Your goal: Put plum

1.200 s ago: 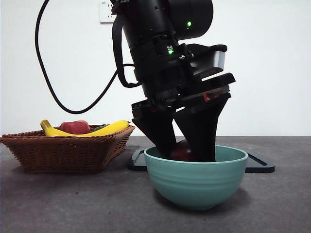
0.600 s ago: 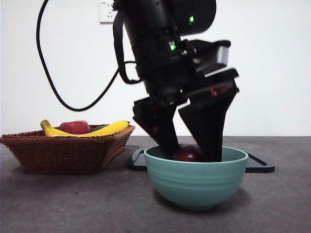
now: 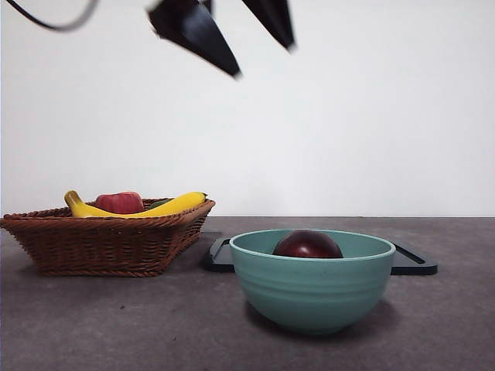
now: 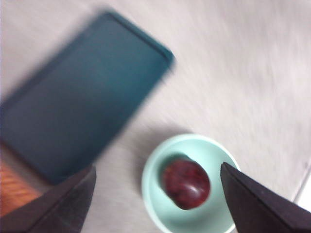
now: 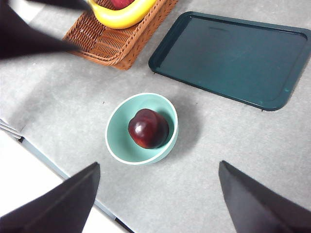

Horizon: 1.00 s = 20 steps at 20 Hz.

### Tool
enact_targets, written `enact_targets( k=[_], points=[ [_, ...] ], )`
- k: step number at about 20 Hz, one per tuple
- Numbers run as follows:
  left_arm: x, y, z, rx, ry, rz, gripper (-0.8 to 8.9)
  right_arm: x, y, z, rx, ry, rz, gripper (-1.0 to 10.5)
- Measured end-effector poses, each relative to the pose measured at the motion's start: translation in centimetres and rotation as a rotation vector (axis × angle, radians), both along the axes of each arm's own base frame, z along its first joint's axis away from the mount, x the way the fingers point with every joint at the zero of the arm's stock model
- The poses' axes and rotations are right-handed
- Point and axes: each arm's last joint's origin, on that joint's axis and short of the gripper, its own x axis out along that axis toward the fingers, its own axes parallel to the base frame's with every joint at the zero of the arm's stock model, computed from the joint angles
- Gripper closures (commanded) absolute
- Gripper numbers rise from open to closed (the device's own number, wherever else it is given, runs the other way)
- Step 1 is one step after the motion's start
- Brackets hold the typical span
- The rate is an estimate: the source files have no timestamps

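**Listener:** Where is the plum?

**Me, at the remote console:** The plum [image 3: 307,244] lies inside the pale green bowl [image 3: 312,290], a little off centre, its dark maroon top showing just above the rim in the front view. From the right wrist camera I look down on it: glossy, round, resting on the bowl's floor [image 5: 148,128].

**Listener:** What is holding it?

**Me:** Nothing. The left end effector [image 4: 158,194] is high above the bowl with its two black jaws spread wide, the plum showing in the gap between them and touching neither. That picture is smeared, so I can read little more from it. In the front view I see two dark jaw tips [image 3: 232,35] at the top edge, well above the bowl and apart from each other. The right end effector [image 5: 158,196] also hangs far above the bowl, jaws wide apart and gripping nothing.

**Listener:** What else is near the bowl?

**Me:** Behind the bowl on the grey worktop [image 3: 116,325] lies a flat dark green tray [image 5: 233,58]. Beyond the tray's short end, well apart from the bowl, stands a woven brown basket [image 3: 104,243] with a yellow banana [image 3: 166,206] and a brighter red fruit [image 3: 120,202] in it.
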Motion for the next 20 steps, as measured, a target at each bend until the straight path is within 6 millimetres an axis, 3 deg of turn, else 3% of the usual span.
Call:
enact_targets(
  k=[4,8,11,16,20],
  points=[
    [-0.8,4.9,3.2,-0.056,-0.037,0.111,4.04,0.0,0.0,0.0,0.0,0.0,0.0,5.6],
    [-2.2,8.5,4.3,-0.143,-0.018,0.121,4.04,0.0,0.0,0.0,0.0,0.0,0.0,5.6],
    [-3.5,9.7,2.4,-0.143,0.031,0.114,4.04,0.0,0.0,0.0,0.001,-0.007,0.0,5.6],
    [-5.8,10.9,-3.4,-0.15,0.234,0.029,4.09,0.0,0.0,0.0,0.001,-0.007,0.0,5.6],
    [-6.4,11.0,-4.7,-0.161,0.304,-0.009,4.09,0.0,0.0,0.0,0.001,-0.007,0.0,5.6]
  ],
)
